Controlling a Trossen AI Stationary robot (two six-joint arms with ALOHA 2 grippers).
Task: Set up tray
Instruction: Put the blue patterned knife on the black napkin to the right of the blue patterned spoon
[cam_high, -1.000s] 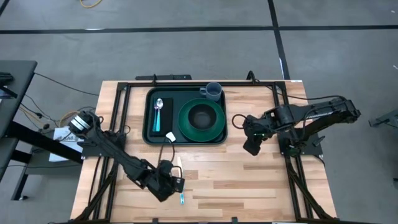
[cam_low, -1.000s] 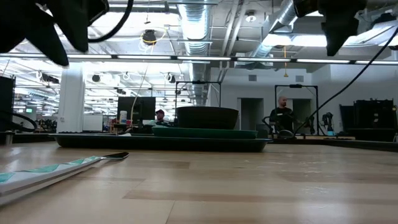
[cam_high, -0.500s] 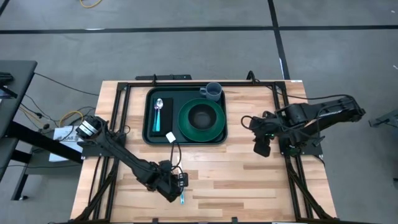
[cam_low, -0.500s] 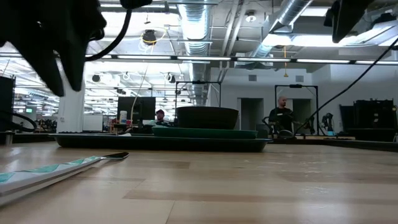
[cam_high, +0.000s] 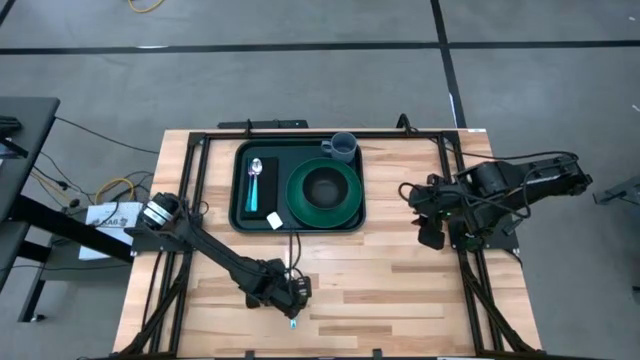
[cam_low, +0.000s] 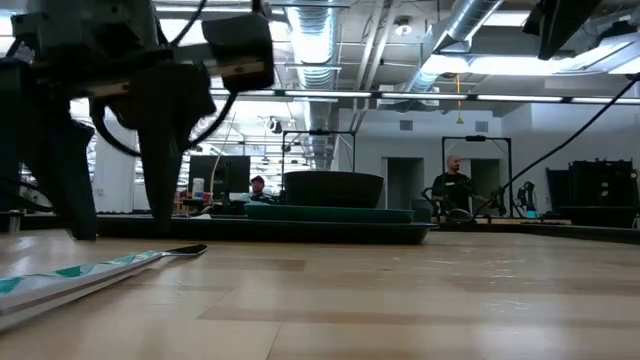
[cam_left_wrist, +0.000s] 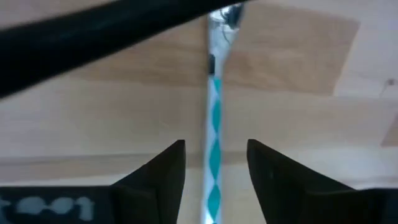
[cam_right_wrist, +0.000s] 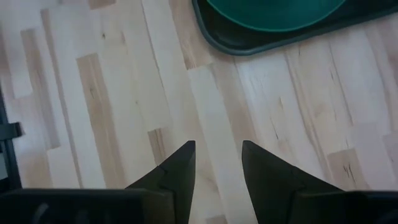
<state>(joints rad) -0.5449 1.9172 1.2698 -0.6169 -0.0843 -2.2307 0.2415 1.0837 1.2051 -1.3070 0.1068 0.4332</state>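
Observation:
The dark green tray (cam_high: 240, 215) lies at the table's far middle. It holds a black napkin with a spoon (cam_high: 254, 172), a green plate with a bowl (cam_high: 324, 190) and a grey cup (cam_high: 341, 148). A utensil with a teal-and-white handle (cam_left_wrist: 214, 143) lies flat on the wood near the front edge (cam_high: 292, 320). My left gripper (cam_left_wrist: 216, 146) is low over it, pointing down and open, one finger on each side of the handle without touching it. My right gripper (cam_high: 432, 238) hangs open above bare wood, right of the tray.
Black frame rails (cam_high: 195, 150) run along the table's left, far and right sides. A dark cable (cam_left_wrist: 93, 37) crosses the left wrist view above the utensil. Bare wood (cam_high: 400, 300) lies between the tray and the front edge. People stand in the room beyond the table (cam_low: 453, 185).
My left gripper has sunk until its fingers reach down beside the utensil, rolling as it went. My right gripper has drawn back toward the right edge and risen. The utensil and tray have stayed put.

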